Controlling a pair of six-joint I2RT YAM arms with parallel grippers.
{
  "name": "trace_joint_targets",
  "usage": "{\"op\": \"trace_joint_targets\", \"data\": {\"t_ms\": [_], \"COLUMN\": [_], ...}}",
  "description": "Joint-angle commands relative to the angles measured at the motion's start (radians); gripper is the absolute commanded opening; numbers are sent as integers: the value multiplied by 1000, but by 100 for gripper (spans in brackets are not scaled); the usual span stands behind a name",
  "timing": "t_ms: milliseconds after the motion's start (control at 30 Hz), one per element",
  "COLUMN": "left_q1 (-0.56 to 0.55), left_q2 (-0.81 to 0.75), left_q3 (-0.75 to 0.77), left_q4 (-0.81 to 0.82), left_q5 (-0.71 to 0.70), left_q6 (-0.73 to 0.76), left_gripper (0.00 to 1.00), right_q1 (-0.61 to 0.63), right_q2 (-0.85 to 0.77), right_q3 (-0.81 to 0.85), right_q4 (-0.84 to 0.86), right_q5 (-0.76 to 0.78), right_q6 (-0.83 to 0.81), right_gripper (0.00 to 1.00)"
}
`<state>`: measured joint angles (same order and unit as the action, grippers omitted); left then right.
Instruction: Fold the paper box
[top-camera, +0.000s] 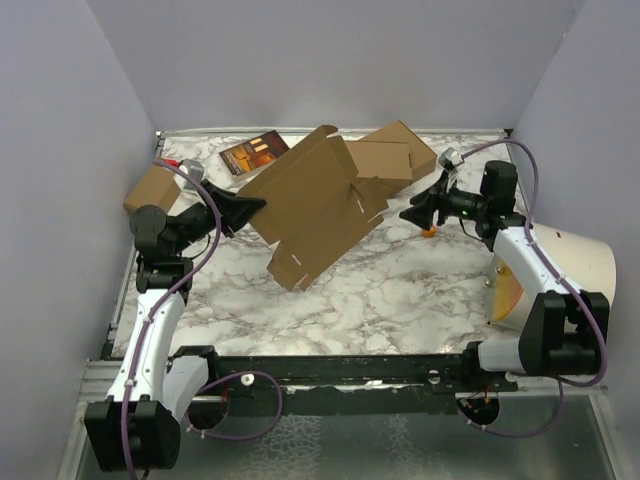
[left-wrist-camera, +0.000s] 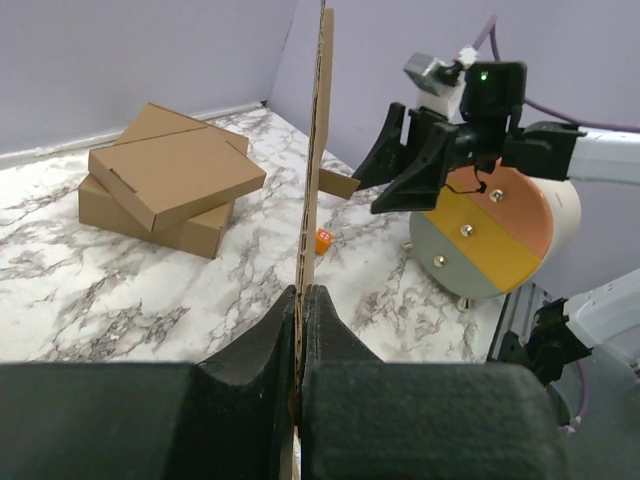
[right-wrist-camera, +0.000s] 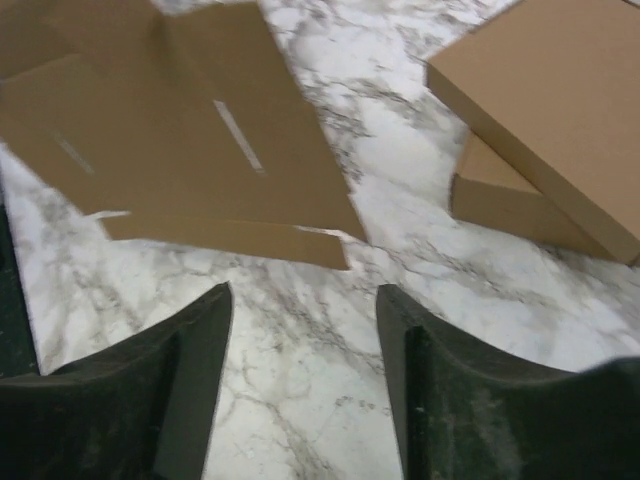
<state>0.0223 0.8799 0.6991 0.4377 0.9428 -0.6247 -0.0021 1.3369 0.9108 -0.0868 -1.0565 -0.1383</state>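
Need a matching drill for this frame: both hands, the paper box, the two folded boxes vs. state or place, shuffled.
Things:
1. left hand
2. right hand
3. paper box
4. two folded boxes

States:
A. open, nothing between the fingers
B. stacked at the far side
C. shut on a cardboard edge
D. unfolded sheet, slits showing

Pairs: 1-C; 2-A; 3-D; 4-B

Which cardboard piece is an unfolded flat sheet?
The paper box in the left gripper, slits showing; the stacked pair and small carton are closed boxes.
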Motion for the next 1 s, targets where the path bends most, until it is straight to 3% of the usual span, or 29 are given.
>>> {"op": "trace_joint_targets", "data": {"t_ms": [0,267,500,633,733,967], "left_q1": [19,31,34,36,36,39], "left_q2": [-23,-36,-26,-16,-10,37], "left_q3": [31,66,106,132,148,156], "left_q4": [84,116,213,239,257,393], "left_q5": [13,5,12,16,18,32], "left_q6": [-96,-148,-251,-283,-302,-404], "left_gripper": [0,0,0,0,0,0], "right_q1": [-4,-4,-5,-27,-61,-72], "right_q2": [27,2,23,45,38,23], "right_q3": [-4,12,45,115,153,167], "right_q4": [127,115,84,30,11,53], "right_q5": [262,341,207,181,134,-146], "right_q6": [140,125,88,90,94,126], "right_gripper": [52,44,44,31,29,29]}}
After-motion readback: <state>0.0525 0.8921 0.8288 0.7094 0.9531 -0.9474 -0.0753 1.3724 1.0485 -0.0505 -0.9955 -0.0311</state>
